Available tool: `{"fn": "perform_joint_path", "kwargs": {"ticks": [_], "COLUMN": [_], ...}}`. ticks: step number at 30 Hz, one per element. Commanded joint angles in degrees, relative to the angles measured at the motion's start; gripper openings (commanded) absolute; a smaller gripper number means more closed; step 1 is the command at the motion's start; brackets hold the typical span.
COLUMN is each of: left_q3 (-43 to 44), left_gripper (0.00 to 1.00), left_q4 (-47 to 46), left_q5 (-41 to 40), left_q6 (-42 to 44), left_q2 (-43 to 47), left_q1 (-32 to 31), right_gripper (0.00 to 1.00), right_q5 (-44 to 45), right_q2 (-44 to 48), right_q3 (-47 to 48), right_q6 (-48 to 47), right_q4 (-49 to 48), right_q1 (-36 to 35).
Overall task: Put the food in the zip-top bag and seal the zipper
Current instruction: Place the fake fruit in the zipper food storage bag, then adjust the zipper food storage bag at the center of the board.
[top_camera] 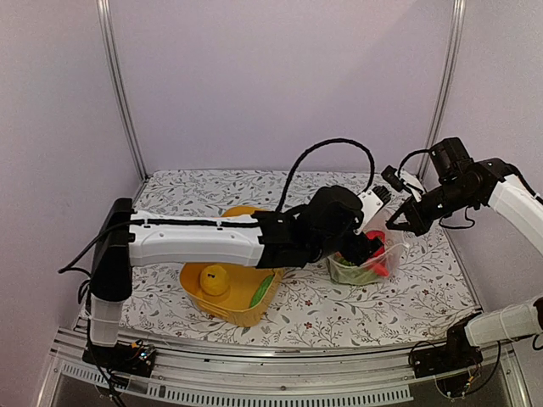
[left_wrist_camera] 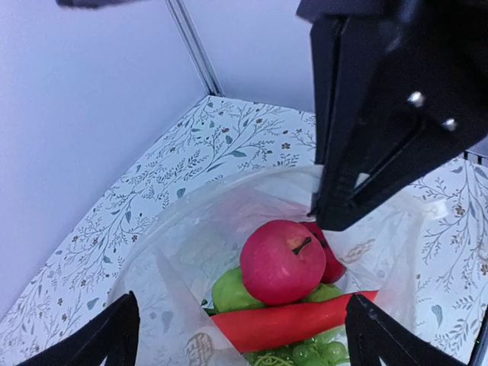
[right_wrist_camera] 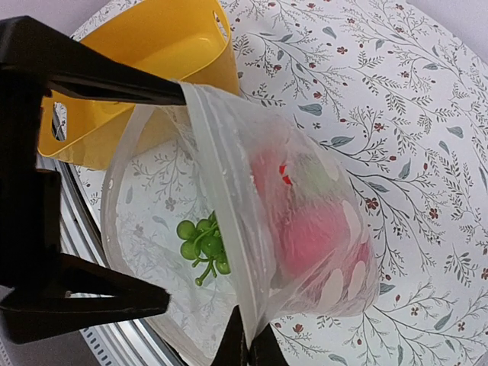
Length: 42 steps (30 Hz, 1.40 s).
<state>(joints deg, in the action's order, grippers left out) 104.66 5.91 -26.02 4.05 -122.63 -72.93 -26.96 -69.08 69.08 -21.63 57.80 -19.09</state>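
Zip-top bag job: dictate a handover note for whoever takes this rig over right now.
Left gripper: open and empty, over the zip-top bag.
Right gripper: shut on the bag's rim, holding the mouth open.
Done: red apple, red chili, grapes and a green fruit are in the bag.
Left: a yellow fruit and a green piece lie in the yellow basket; bag them, then seal the bag.

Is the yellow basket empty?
No, a yellow fruit and a green piece lie inside the yellow basket.
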Motion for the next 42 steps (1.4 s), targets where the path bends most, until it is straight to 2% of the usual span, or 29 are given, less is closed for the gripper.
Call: {"fn": "perform_joint_path", "kwargs": {"ticks": [1, 5, 7, 12, 23, 31, 35, 42], "left_q3": [-5.12, -6.23, -5.06, -1.59, -3.85, -1.83, -0.58, 2.58], "left_gripper": [0.9, 0.77, 0.73, 0.7, 0.72, 0.66, 0.6, 0.38], "left_q4": [-4.93, 2.35, 7.89, 18.36, 19.14, 22.86, 24.24, 24.96], "left_q5": [11.94, 22.0, 23.08, 23.17, 19.88, 19.47, 17.48, 11.97], "left_q6": [3.97, 4.88, 5.91, 6.73, 6.17, 11.72, 14.04, 15.71], "left_q2": [11.04, 13.55, 12.67, 8.31, 6.69, 3.75, 1.78, -1.43], "left_q1": [-2.62, -2.79, -2.81, -2.86, -3.02, -3.02, -2.94, -2.93], "right_gripper": [0.0, 0.0, 0.0, 0.0, 0.0, 0.0, 0.0, 0.0], "right_q5": [-1.29, -0.95, -0.5, -0.48, -1.16, -1.24, -1.34, -1.25], "right_q2": [-0.49, -0.24, 0.19, 0.79, 1.84, 2.5, 2.59, 2.5], "right_q3": [1.63, 1.52, 1.42, 0.97, -1.02, -1.67, -1.75, -2.0], "right_q6": [0.51, 0.21, 0.14, -0.06, -0.85, -0.96, -0.96, -1.0], "right_q4": [-0.03, -0.04, 0.02, 0.1, -0.4, -0.42, -0.46, -0.4], "right_q1": [0.19, 0.2, 0.19, 0.16, 0.18, 0.17, 0.18, 0.15]}}
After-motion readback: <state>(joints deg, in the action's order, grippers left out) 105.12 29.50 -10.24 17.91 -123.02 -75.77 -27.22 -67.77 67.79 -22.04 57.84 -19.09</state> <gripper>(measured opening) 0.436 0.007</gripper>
